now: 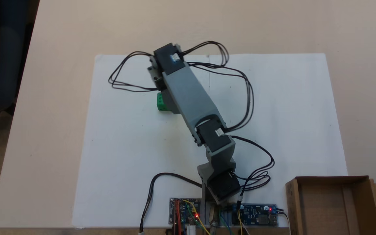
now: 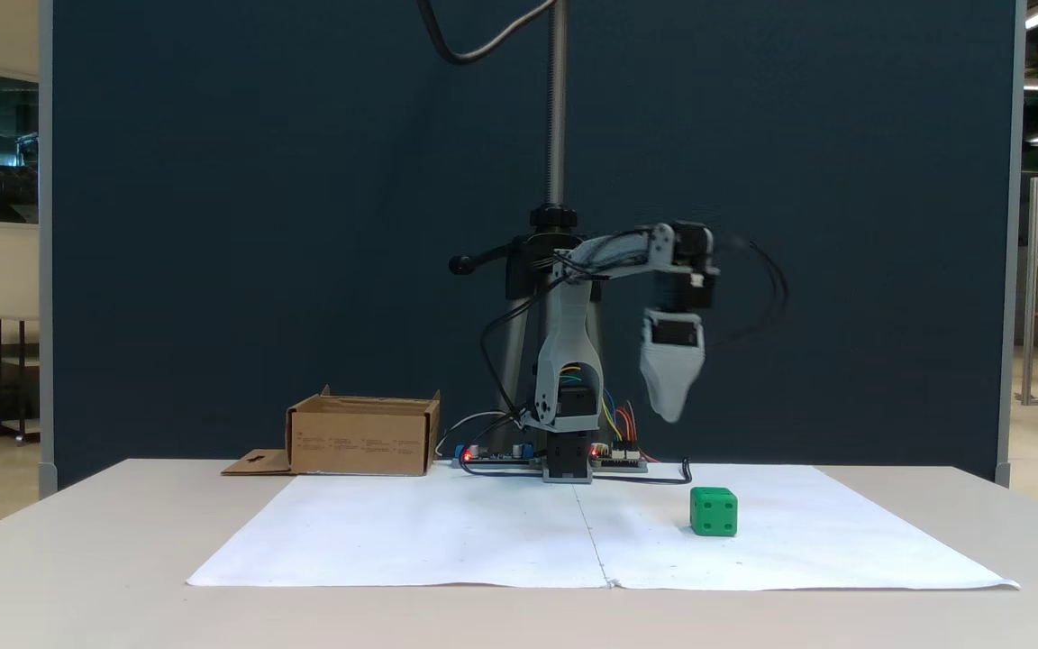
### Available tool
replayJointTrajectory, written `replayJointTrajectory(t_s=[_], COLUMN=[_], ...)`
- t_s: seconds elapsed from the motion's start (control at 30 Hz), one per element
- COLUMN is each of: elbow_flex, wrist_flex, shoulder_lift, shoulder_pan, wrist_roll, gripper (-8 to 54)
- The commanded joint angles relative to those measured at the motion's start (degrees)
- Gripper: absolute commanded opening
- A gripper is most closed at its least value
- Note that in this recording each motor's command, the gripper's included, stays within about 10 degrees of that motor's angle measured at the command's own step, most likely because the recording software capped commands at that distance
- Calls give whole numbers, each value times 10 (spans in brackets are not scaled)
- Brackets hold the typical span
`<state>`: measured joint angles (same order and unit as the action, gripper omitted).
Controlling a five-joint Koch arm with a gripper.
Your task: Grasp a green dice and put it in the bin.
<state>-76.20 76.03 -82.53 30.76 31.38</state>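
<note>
The green dice (image 2: 714, 512) rests on the white paper, right of the sheet's centre fold; from above, the dice (image 1: 161, 102) is half covered by my grey arm link. My gripper (image 2: 670, 413) points down at a slight tilt, well above the paper and a little left of and behind the dice. It looks like a single blurred grey wedge, so I cannot make out the gap between its jaws. Nothing hangs from it. The bin (image 2: 361, 442), a low brown cardboard box, stands left of my base; from above, the bin (image 1: 330, 179) is at the bottom right corner, and nothing shows inside it.
White paper (image 1: 126, 156) covers the middle of the beige table. Circuit boards (image 1: 184, 212) with lit red LEDs and loose black cables (image 1: 250, 98) sit around my base. A camera pole (image 2: 557, 108) rises behind the arm.
</note>
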Motion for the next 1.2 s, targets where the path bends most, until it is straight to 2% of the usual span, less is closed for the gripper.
replayJointTrajectory(t_s=[0.0, 0.4, 0.77, 1.17], elbow_flex=[24, 24, 23, 23], wrist_flex=[12, -60, -112, -175], shoulder_lift=[2, 62, 85, 112], shoulder_pan=[25, 42, 47, 58], wrist_roll=[59, 81, 152, 156], gripper=[440, 440, 445, 440])
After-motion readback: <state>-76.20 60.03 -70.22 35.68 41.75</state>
